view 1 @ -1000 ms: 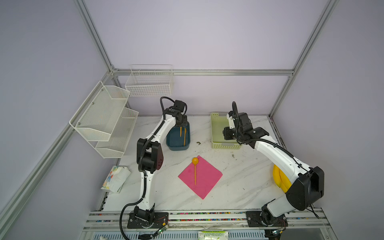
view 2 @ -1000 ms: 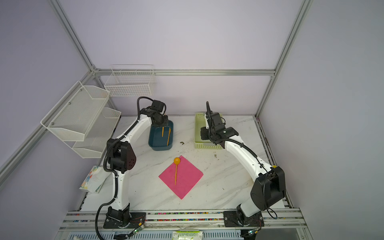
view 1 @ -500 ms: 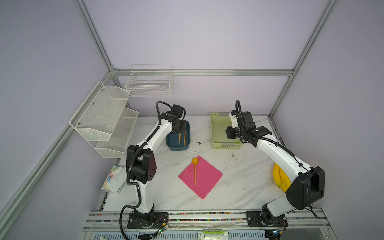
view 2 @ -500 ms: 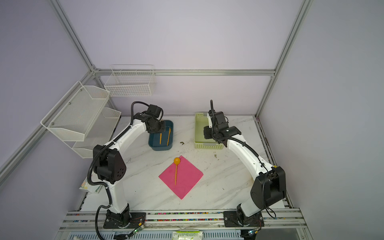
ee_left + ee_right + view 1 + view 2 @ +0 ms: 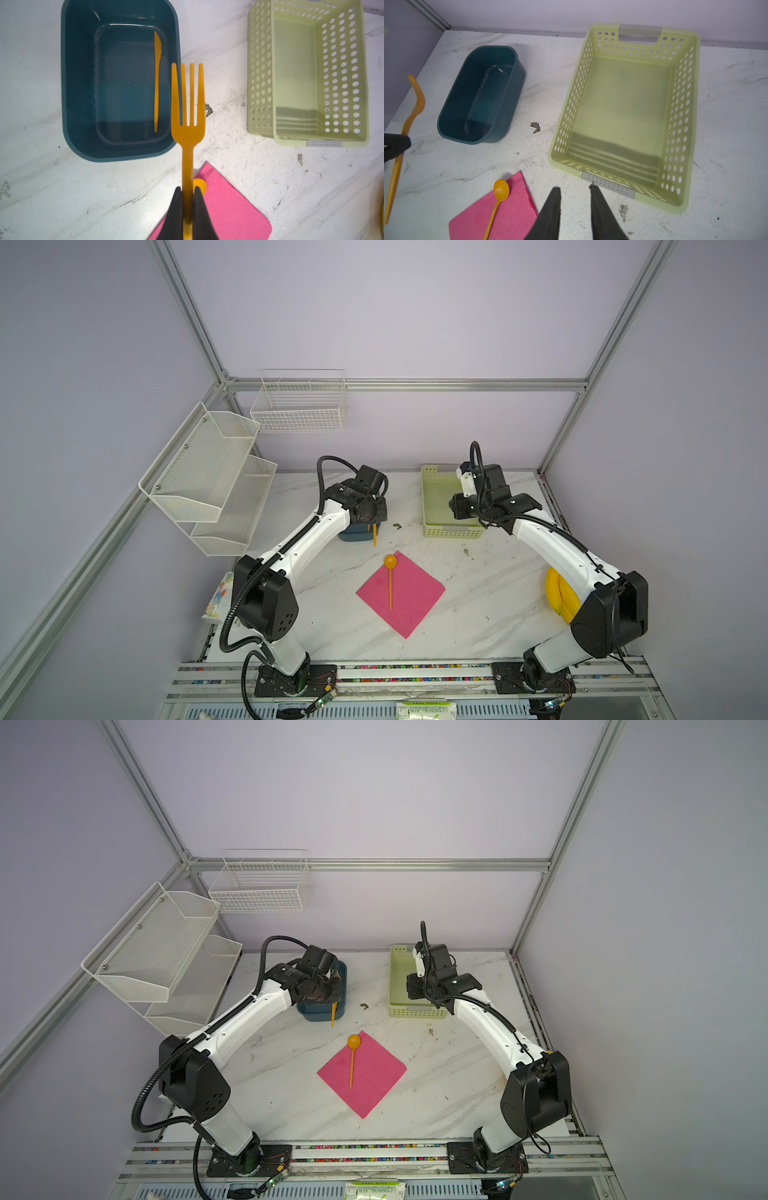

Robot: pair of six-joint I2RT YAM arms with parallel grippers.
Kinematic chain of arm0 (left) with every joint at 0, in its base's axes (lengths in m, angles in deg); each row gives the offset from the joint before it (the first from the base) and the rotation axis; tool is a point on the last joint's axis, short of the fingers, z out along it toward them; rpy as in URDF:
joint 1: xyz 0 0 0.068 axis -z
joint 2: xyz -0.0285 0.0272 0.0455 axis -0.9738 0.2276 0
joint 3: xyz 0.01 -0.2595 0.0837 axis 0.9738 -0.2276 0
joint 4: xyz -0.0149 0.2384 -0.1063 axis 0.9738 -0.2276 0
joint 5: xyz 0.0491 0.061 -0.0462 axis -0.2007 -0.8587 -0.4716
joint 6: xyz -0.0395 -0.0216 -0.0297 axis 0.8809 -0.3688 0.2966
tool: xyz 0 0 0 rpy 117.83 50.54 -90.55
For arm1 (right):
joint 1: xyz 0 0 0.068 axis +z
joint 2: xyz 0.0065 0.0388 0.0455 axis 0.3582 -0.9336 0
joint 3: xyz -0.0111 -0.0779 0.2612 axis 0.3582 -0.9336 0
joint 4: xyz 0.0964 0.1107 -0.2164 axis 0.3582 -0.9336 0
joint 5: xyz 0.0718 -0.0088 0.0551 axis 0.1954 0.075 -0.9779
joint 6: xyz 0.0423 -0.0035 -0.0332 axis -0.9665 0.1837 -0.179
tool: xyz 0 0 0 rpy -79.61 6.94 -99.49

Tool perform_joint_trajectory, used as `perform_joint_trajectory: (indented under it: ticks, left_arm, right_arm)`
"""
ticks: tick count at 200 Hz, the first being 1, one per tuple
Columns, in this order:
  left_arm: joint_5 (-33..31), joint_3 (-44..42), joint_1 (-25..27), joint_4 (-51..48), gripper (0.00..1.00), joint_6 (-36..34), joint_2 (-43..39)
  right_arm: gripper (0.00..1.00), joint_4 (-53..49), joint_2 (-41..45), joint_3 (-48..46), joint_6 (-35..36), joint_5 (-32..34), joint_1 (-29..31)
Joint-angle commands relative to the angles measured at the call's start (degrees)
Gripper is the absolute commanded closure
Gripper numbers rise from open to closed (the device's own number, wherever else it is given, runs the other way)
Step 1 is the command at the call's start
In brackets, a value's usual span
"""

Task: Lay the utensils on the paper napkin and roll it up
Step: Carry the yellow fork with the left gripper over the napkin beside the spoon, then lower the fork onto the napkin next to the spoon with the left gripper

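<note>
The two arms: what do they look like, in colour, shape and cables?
The left arm and the right arm have white tube-like links and black joint housings. A ribbed black hose loops beside the left one; thin black cables follow the right. The left gripper and the right gripper each have two black tapered fingers.

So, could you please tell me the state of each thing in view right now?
fork, held by its handle, off the table
left end effector, shut on the fork
right end effector, open, holding nothing
spoon, lying on the paper napkin
paper napkin, flat, unrolled
knife, lying in the blue tub
blue tub, upright
green basket, upright, empty
</note>
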Motion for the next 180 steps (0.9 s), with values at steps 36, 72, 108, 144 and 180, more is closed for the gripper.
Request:
perform_joint_trajectory:
  ticks: [36,72,108,144,180]
  left_arm:
    - [-0.3,-11.4,5.8,5.0,0.93,8.9,-6.2]
    - [-0.7,-17.3,9.3,7.6,0.93,13.1,-8.4]
    - [-0.7,-20.3,12.4,9.4,0.93,16.0,-7.6]
    - [0.3,-21.1,14.6,11.9,0.93,17.4,-4.9]
    - [1.8,-20.9,15.5,13.9,0.93,17.7,-2.0]
  right_arm:
    - [0.71,1.2,2.9,-1.1,0.4,-0.7,-0.1]
    - [0.71,2.0,3.4,-1.8,0.2,-1.3,-0.1]
    - [0.71,2.4,4.1,-2.4,0.1,-1.7,-0.1]
    - [0.71,2.5,4.7,-2.8,0.0,-1.7,-0.1]
    - [0.71,2.6,5.3,-3.2,0.1,-1.7,-0.1]
